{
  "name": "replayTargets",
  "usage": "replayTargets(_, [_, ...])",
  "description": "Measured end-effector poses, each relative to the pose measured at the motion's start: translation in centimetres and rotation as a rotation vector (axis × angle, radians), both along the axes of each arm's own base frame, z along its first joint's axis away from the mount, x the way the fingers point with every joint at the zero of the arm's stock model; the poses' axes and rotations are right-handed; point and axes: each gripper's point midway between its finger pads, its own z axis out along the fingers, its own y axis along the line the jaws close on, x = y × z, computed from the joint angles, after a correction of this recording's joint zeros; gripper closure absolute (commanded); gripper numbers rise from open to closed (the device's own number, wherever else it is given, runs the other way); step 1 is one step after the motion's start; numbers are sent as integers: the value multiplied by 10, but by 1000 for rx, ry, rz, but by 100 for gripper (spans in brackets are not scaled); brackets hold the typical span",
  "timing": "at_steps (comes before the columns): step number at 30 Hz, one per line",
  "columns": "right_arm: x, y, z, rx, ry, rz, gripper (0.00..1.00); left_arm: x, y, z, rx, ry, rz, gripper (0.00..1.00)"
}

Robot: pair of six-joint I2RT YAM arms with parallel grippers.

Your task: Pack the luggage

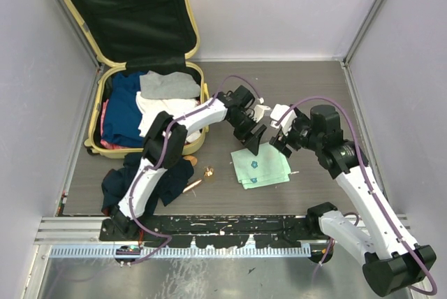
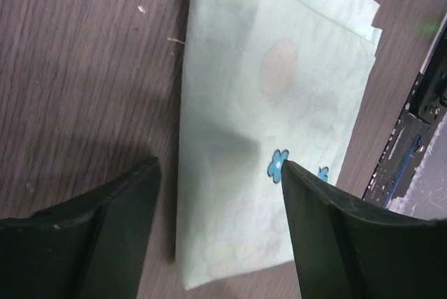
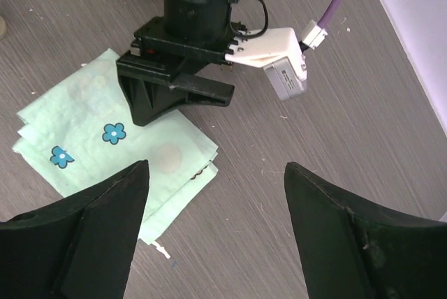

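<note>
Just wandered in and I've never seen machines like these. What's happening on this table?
Two robot arms are packing the luggage, a yellow suitcase lying open with clothes already inside. The left gripper hangs with open jaws over a folded green cloth with blue flowers on the table, seemingly about to pick it up. The right gripper is open and empty beside it. A dark blue garment also lies on the table, not yet packed.

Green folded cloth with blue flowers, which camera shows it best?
Left wrist: the cloth fills the middle of the frame, close, folds clear. Top view shows it nearly whole but small; right wrist shows it partly covered.
</note>
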Motion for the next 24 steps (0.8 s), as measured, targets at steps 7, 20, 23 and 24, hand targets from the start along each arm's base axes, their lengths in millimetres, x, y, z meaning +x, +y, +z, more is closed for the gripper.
replayTargets(7, [-3, 2, -2, 50, 53, -38, 17, 3, -22, -11, -33, 4, -15, 61])
replayTargets(20, [4, 1, -6, 82, 93, -105, 12, 4, -46, -10, -36, 5, 9, 100])
replayTargets(23, [9, 3, 6, 113, 55, -113, 11, 12, -46, 1, -42, -25, 34, 100])
replayTargets(24, [10, 3, 10, 123, 42, -116, 10, 17, -44, 10, -47, -40, 50, 100])
